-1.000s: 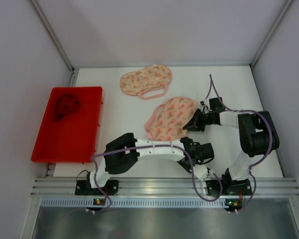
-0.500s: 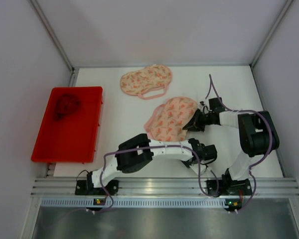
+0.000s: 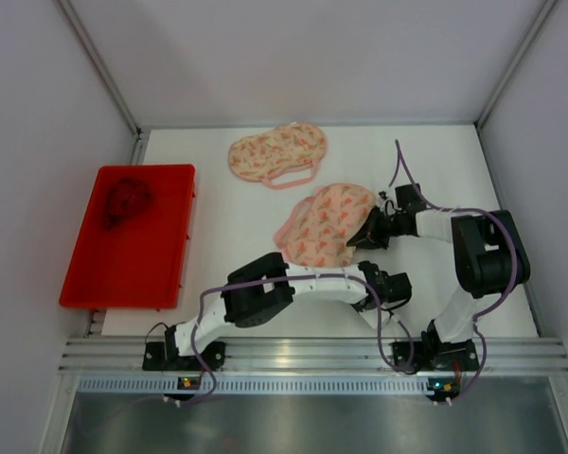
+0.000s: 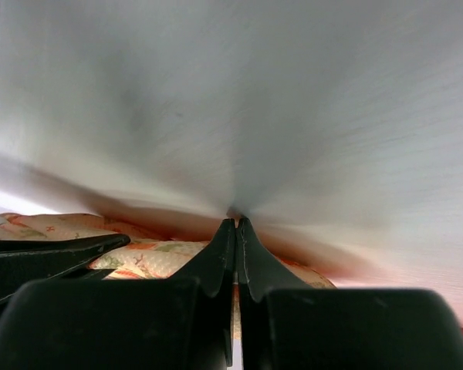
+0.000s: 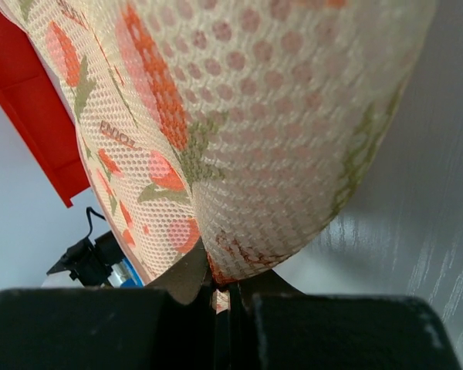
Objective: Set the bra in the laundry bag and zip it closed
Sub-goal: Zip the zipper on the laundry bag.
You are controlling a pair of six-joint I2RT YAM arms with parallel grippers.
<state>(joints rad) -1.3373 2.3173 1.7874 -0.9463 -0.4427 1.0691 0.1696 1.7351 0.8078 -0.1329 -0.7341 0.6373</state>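
The bra (image 3: 125, 200), a dark red bundle, lies in the red tray (image 3: 161, 274) at the left. A floral mesh laundry bag (image 3: 324, 227) lies mid-table. My right gripper (image 3: 367, 233) is shut on its right edge, and in the right wrist view the mesh laundry bag (image 5: 239, 116) bulges up from the shut right gripper (image 5: 225, 289). My left gripper (image 3: 377, 284) sits low by the bag's near right corner. In its wrist view the left gripper (image 4: 237, 222) is shut over the bag (image 4: 162, 254), with a tiny pale bit at the tips; I cannot tell if anything is pinched.
A second floral laundry bag (image 3: 276, 151) lies at the back of the table. White walls close in the back and both sides. The red tray (image 5: 31, 100) also shows in the right wrist view.
The left gripper has gone from open to shut. The left arm's elbow has swung right and toward the bag. The right arm and both bags have stayed put.
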